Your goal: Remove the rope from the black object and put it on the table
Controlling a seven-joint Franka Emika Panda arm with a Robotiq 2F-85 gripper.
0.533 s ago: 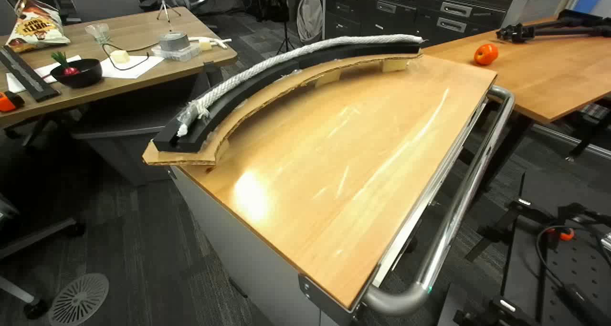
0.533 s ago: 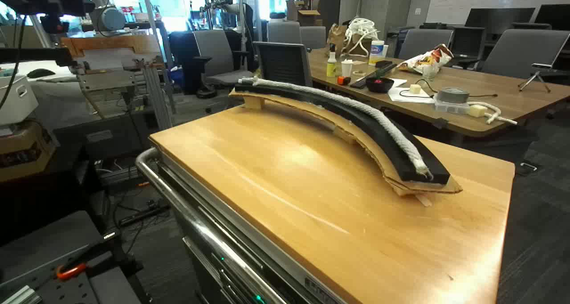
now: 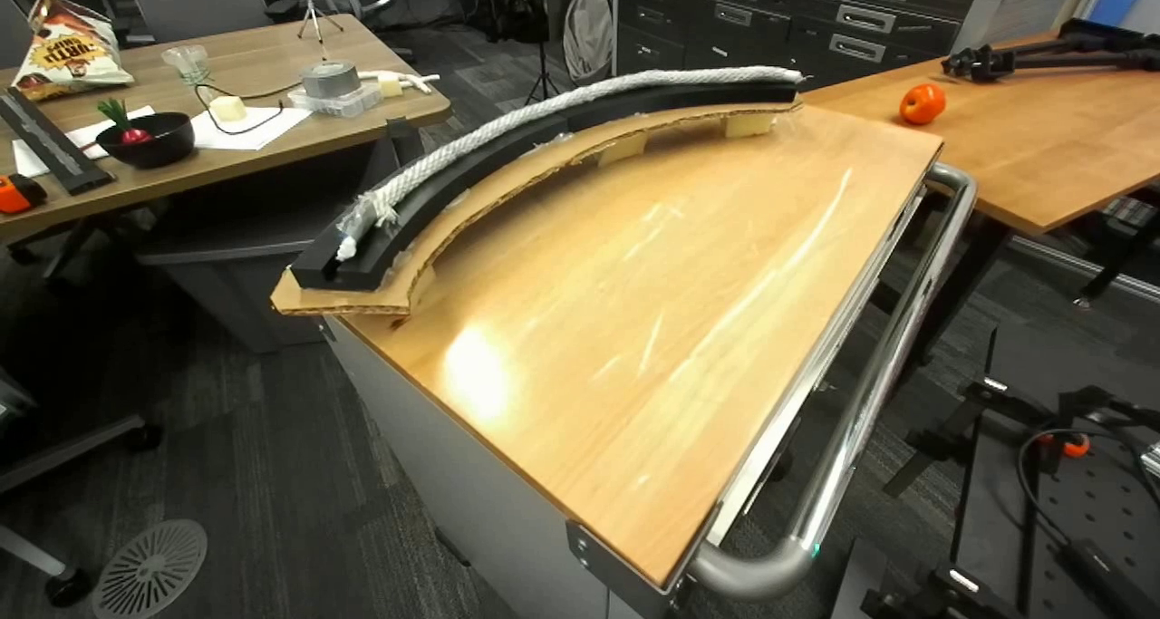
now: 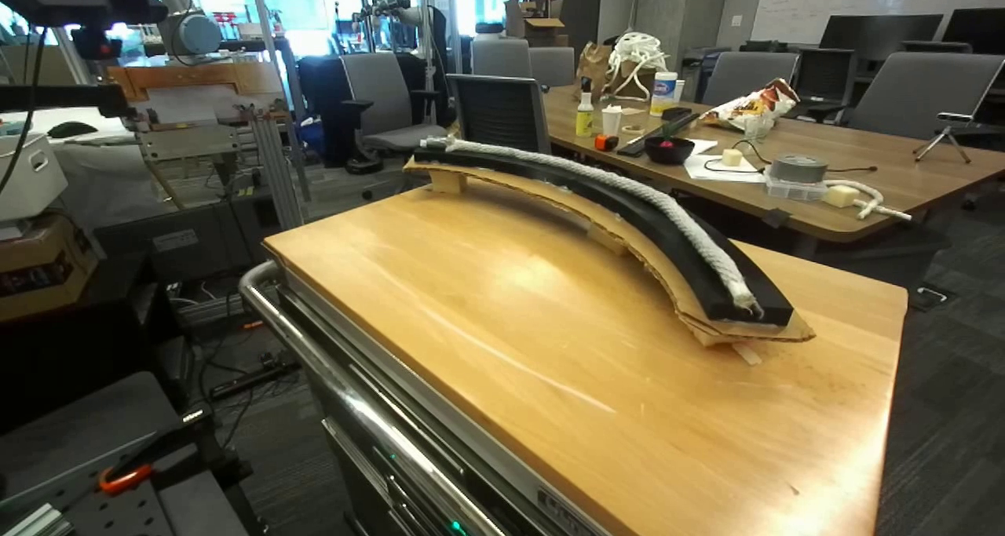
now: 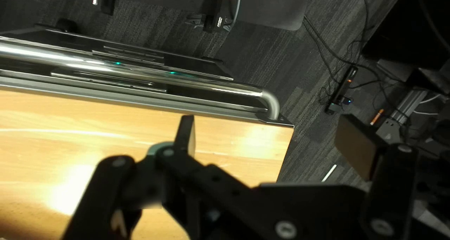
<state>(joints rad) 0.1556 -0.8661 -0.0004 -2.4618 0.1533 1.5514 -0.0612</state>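
The white rope [image 3: 480, 136] lies along the top of the long curved black object [image 3: 349, 277]. Its near end in that exterior view is wrapped in clear tape. The rope [image 4: 667, 205] and the black object [image 4: 773, 314] also show in the other-angle exterior view. The black object rests on a raised cardboard strip above the wooden table top [image 3: 652, 329]. My gripper [image 5: 270, 134] shows only in the wrist view. It is open with nothing between its fingers, above a corner of the table top [image 5: 239, 141]. The rope and the black object are out of the wrist view.
The cardboard strip [image 3: 494, 198] stands on foam blocks [image 3: 748, 126]. A metal handle bar [image 3: 852, 438] runs along one table edge; it also shows in the wrist view [image 5: 140, 75]. A brown table [image 4: 887, 159] with a bowl and other items stands beyond.
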